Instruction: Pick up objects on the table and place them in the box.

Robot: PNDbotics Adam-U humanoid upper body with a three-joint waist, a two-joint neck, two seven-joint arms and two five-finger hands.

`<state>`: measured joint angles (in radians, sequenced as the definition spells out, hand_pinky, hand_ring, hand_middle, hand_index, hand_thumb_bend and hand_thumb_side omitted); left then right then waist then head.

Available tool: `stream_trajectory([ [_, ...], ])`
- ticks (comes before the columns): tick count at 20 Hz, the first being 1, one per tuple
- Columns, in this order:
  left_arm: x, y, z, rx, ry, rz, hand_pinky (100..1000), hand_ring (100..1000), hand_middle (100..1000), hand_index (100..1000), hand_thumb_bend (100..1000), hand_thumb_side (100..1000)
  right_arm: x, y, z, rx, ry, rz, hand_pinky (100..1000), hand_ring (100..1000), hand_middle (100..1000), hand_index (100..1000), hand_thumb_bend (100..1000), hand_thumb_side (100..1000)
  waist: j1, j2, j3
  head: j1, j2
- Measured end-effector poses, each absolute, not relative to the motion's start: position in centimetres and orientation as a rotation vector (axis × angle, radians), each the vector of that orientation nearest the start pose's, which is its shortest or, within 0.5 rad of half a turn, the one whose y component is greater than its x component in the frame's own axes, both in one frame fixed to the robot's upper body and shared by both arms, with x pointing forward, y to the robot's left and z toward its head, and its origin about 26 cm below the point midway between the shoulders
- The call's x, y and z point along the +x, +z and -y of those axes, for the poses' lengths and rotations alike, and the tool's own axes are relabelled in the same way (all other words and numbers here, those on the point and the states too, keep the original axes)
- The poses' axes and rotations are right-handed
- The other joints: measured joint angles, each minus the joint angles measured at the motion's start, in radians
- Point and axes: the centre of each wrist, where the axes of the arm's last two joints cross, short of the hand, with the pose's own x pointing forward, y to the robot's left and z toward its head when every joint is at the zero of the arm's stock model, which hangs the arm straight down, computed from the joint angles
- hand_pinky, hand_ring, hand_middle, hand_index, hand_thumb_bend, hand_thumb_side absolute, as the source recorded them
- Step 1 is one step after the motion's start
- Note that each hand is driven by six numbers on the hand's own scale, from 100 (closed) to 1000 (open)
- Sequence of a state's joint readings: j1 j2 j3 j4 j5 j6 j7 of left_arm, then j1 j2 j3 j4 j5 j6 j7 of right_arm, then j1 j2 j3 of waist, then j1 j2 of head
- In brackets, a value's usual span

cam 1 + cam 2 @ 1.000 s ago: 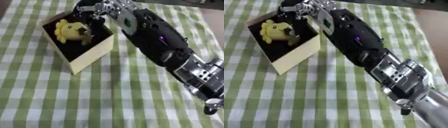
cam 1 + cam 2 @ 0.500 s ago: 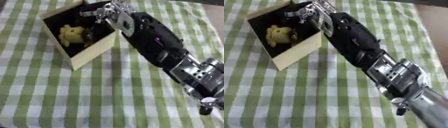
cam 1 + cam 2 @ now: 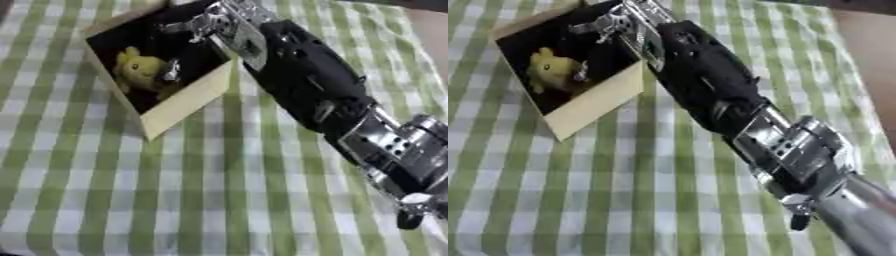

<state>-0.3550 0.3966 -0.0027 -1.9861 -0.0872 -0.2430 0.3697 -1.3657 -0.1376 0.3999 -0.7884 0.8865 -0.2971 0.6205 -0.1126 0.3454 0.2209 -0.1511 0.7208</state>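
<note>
My right hand (image 3: 210, 25) reaches from the lower right of the frame to the upper left, over the open box (image 3: 179, 107). Its fingers hang down into the box, loosely spread and clamped on nothing that I can see. The yellow plush toy (image 3: 138, 70) lies inside, against the dark floor of the box, just beside my fingertips; I cannot tell whether they touch it. I judge the toy light, soft and squashy, not fragile, and unlikely to slip; its rounded body is the best place to take hold, not an ear or limb. The box looks like thin card, light enough to slide on the checked cloth (image 3: 219, 200) covering the surface if I nudge its wall.
</note>
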Motion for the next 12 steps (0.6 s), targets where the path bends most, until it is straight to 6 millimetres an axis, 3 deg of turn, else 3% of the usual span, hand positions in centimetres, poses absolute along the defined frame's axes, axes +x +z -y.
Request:
stream_trajectory([
  [8,30.5,21.9,-26.5,-0.541,0.121,-3.586,594,705,747,793,320,643,47.2,31.1,5.1,0.995,-2.745,-1.983,843,874,812,895,377,568,0.006,-0.001,-0.011,0.005,-0.002],
  [12,30.5,21.9,-26.5,-0.542,0.121,-3.587,594,705,747,793,320,643,46.6,32.0,5.2,1.003,-2.705,-2.003,838,861,794,886,313,573,0.010,-0.001,-0.018,0.005,-0.003],
])
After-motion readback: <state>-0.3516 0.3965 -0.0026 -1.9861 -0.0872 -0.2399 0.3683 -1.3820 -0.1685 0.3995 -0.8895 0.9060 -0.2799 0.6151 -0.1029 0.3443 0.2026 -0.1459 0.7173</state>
